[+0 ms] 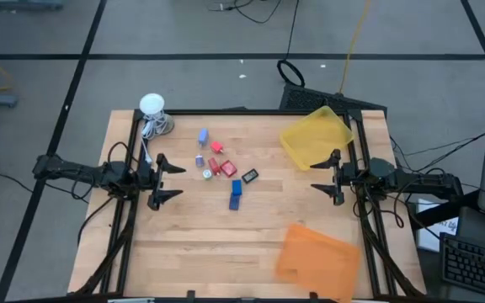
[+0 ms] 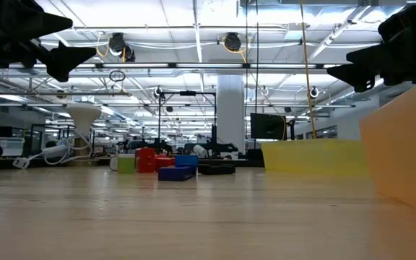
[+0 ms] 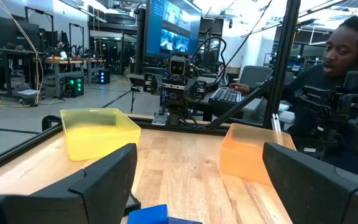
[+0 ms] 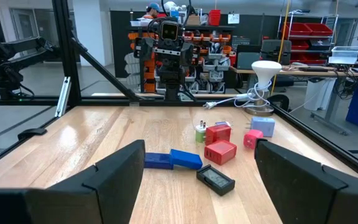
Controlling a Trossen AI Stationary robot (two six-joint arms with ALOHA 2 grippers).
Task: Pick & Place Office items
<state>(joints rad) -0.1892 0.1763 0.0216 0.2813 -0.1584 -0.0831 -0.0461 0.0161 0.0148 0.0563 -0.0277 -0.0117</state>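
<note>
Sitting between grippers, office items (image 1: pixel 223 167), left gripper (image 1: pixel 168 178) & right gripper (image 1: pixel 323 178) agape, empty.

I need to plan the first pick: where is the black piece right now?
In the high view, the black piece lies on the table's middle, at the right edge of the cluster, just right of the red pieces, above the dark blue block.

overhead looking down, low level across table (image 1: pixel 192 244), wrists facing each other, sharing the blocks (image 4: pixel 219 143)

Bare tabletop (image 1: pixel 251 227) separates office items (image 1: pixel 223 167) from both trays
</note>
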